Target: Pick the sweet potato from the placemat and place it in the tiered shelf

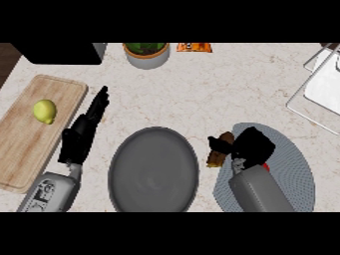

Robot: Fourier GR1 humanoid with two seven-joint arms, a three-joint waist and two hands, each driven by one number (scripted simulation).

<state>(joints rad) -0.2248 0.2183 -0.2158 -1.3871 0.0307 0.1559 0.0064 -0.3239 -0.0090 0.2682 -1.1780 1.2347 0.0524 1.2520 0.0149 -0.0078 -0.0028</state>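
The sweet potato [218, 148] lies at the left edge of the round grey placemat [290, 154], its lower end poking out toward the plate. The right hand [252, 144] is on it from the right, black fingers [218, 144] curled over its upper part, so I take it as grasping the sweet potato, though the hand hides much of the contact. It looks to be still resting on the mat, not lifted; I cannot say for certain.

To do this step well, I would want the fingers wrapped around the thick middle of it rather than the tip, then a straight lift clear of the mat before any swing sideways. The tiered shelf [327, 87], a white wire thing, sits at the far right of the tabletop [224, 84], well apart from the mat, so the carry goes up and to the right over bare marble.

Just beside the sweet potato on the left is a big dark grey plate [153, 169]; a low lift could knock its rim. The left hand [84, 129] rests open between the plate and a wooden cutting board [25, 144], fingers straight. A lemon [45, 111] sits on the board. A potted plant [146, 53] and an orange packet [193, 47] stand at the back, out of the way.
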